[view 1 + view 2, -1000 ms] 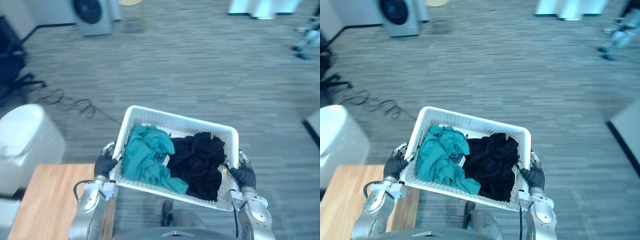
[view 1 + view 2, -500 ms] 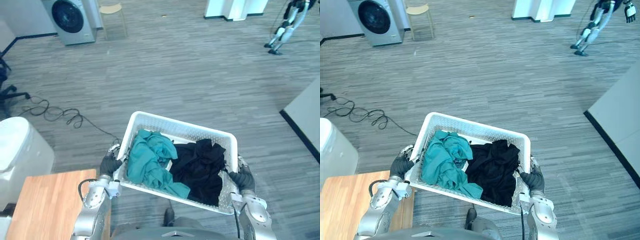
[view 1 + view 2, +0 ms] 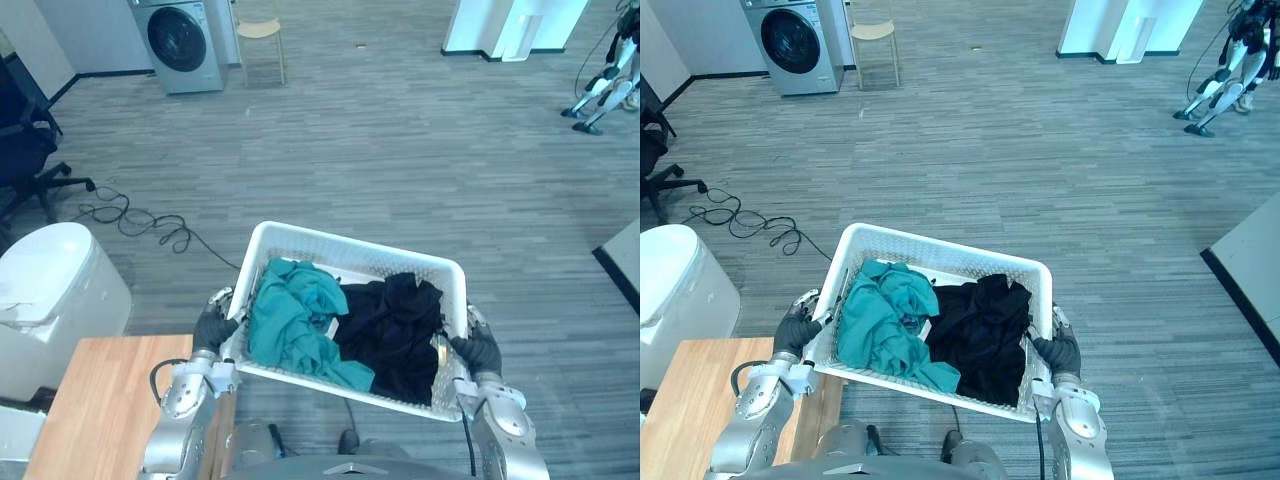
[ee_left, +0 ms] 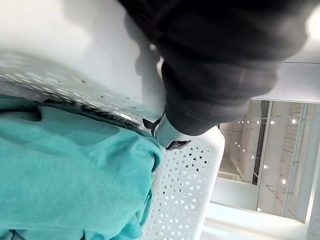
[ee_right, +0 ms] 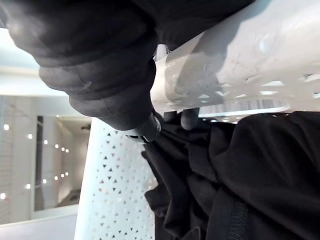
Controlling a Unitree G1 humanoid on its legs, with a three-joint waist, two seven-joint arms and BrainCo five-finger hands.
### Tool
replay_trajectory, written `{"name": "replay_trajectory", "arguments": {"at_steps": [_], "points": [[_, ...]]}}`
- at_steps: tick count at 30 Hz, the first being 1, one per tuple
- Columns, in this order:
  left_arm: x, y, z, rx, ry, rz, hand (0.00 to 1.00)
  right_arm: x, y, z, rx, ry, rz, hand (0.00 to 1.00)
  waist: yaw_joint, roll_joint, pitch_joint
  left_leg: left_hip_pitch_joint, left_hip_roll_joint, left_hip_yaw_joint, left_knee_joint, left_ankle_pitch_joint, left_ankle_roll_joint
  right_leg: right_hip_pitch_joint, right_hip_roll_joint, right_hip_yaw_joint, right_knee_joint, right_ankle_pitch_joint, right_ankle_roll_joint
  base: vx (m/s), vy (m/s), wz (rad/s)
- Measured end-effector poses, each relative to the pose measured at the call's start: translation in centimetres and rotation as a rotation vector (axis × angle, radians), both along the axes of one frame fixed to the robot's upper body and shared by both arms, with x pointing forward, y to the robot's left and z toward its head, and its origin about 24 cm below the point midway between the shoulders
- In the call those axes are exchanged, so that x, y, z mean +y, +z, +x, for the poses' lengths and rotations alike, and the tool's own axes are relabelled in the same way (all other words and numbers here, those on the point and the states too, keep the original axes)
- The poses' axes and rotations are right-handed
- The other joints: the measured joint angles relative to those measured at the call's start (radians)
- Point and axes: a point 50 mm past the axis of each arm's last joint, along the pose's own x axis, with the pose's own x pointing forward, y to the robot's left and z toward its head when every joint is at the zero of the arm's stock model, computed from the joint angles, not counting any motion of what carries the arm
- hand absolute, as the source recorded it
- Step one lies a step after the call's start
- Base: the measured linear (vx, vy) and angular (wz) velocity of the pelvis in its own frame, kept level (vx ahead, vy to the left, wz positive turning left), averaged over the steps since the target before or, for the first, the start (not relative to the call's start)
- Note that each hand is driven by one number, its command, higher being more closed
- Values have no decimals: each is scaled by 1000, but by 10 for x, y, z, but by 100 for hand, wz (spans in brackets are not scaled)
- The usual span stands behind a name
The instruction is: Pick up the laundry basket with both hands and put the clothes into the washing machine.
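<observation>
I carry a white perforated laundry basket (image 3: 352,246) above the grey floor, held level in front of me. A teal garment (image 3: 294,322) fills its left half and a black garment (image 3: 393,330) its right half. My left hand (image 3: 212,326) is curled over the basket's left rim (image 4: 95,85) and my right hand (image 3: 478,350) over the right rim (image 5: 235,65). The washing machine (image 3: 186,42), grey with a dark round door, stands far off at the back left.
A wooden table (image 3: 95,400) lies at my lower left, with a white rounded bin (image 3: 52,290) beside it. A black office chair (image 3: 25,150) and a loose cable (image 3: 140,220) are on the left. A small stool (image 3: 260,35) stands by the washer. White furniture (image 3: 515,25) and another robot (image 3: 612,80) are at the back right.
The camera view has shifted, so the washing machine and chair now sit further right in the picture. The basket stays held in both hands with the clothes unmoved.
</observation>
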Motion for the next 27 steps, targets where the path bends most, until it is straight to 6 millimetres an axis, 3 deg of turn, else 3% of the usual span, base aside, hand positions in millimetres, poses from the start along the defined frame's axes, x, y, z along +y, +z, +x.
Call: {"name": "replay_trajectory", "arguments": {"at_steps": [2, 4, 5, 7, 8, 9, 10, 11, 13, 15, 17, 19, 20, 21, 22, 23, 25, 26, 27], "points": [[-1, 2, 1, -8, 16, -7, 100, 0, 4, 6, -13, 15, -20, 100, 1, -8, 4, -12, -52, -70, -154, 12, -21, -23, -39, 7, 18, -13, 21, 61, 215, -6], [-2, 2, 1, -9, 43, -22, 100, 1, 6, 11, -22, 20, -28, 100, 9, -1, 0, -8, -62, -99, -246, 22, -25, -38, -52, 20, 21, -27, 57, 130, 275, -17], [-2, 3, 2, -18, 49, -19, 100, 2, 6, 11, -25, 10, -24, 100, 15, 2, -3, -14, -79, -91, -231, 37, 8, -56, -68, 39, 84, -56, 91, 229, 329, -11], [1, 2, -2, -10, 47, 10, 100, 5, -2, 5, 6, -6, -2, 100, 9, -51, -10, -2, -152, -87, -182, 21, 75, -106, -156, 70, 289, -171, 151, 252, 268, 15], [2, 1, -3, -7, 46, 19, 100, 7, -5, 3, 14, -13, 9, 100, 6, -76, -11, 14, -179, -74, -178, 10, 92, -141, -185, 88, 430, -185, 163, 282, 182, 39], [3, -1, -5, 6, 41, 41, 100, 8, -10, -1, 37, -20, 14, 100, 0, -100, -7, 64, -228, -59, -167, -23, 124, -201, -247, 127, 736, -176, 153, 501, 206, 24], [3, -3, -7, 18, 37, 53, 100, 9, -18, -3, 72, -24, 12, 100, -1, -118, -13, 120, -273, -54, -184, -50, 155, -222, -289, 120, 927, -106, 108, 451, 153, 12], [3, -4, -8, 22, 35, 61, 100, 9, -22, -4, 87, -26, 16, 100, 3, -112, -15, 148, -283, -55, -194, -59, 169, -222, -290, 117, 974, -105, 101, 526, 166, -15], [4, -4, -8, 22, 33, 76, 100, 12, -28, -4, 110, -28, 29, 100, -9, -67, -18, 239, -293, -82, -280, -72, 186, -256, -219, 86, 1010, -175, 78, 490, 129, -8], [3, -3, -7, 15, 27, 76, 100, 11, -28, -4, 109, -29, 27, 100, -30, -35, -22, 313, -283, -110, -369, -49, 171, -323, -150, 51, 908, -231, 71, 509, 69, 26], [-1, -1, -3, 5, 11, 72, 100, 7, -25, -4, 99, -39, 19, 100, -51, -10, -9, 411, -254, -154, -462, -34, 141, -414, -75, 34, 676, -225, 58, 634, 0, 47], [-3, -1, 1, -4, -2, 71, 100, 5, -23, -4, 90, -46, 17, 100, -72, -7, -8, 458, -233, -166, -485, -33, 102, -448, -38, 49, 380, -111, 79, 641, -51, 62], [-4, 1, 7, -20, -10, 74, 100, 4, -20, -5, 77, -48, 14, 100, -86, -33, -10, 504, -233, -185, -492, -51, 51, -438, -30, 81, 70, 52, 85, 699, -129, 72], [-5, 0, 9, -21, -13, 81, 100, 3, -17, -7, 71, -47, 7, 100, -92, -48, -10, 549, -236, -200, -491, -72, 16, -429, -32, 107, -2, 152, 86, 731, -153, 66], [-8, -3, 9, -7, -15, 73, 100, 1, -16, -9, 73, -46, -5, 100, -97, -42, -14, 576, -224, -210, -488, -79, 4, -422, -28, 126, 27, 253, 72, 736, -183, 28], [-14, -9, 10, 15, -16, 50, 100, -3, -14, -6, 70, -40, -28, 100, -83, 0, -20, 587, -183, -208, -447, -67, -5, -436, 7, 121, 120, 237, 36, 734, -194, 6], [-16, -9, 13, 15, -17, 51, 100, -6, -10, -6, 59, -43, -36, 100, -84, 8, -10, 536, -135, -199, -223, 53, -34, -411, 16, 89, 263, 131, -19, 766, -225, 15], [-17, -11, 13, 20, -18, 55, 100, -6, -9, -9, 59, -44, -39, 100, -88, 13, -6, 508, -112, -190, -113, 114, -44, -379, 17, 71, 286, 101, -22, 661, -198, 41], [-17, -12, 10, 27, -15, 53, 100, -5, -5, -16, 49, -48, -32, 100, -85, 12, 0, 431, -48, -171, 118, 336, -80, -306, 22, 60, 309, 30, -20, 511, -143, 43]]}}
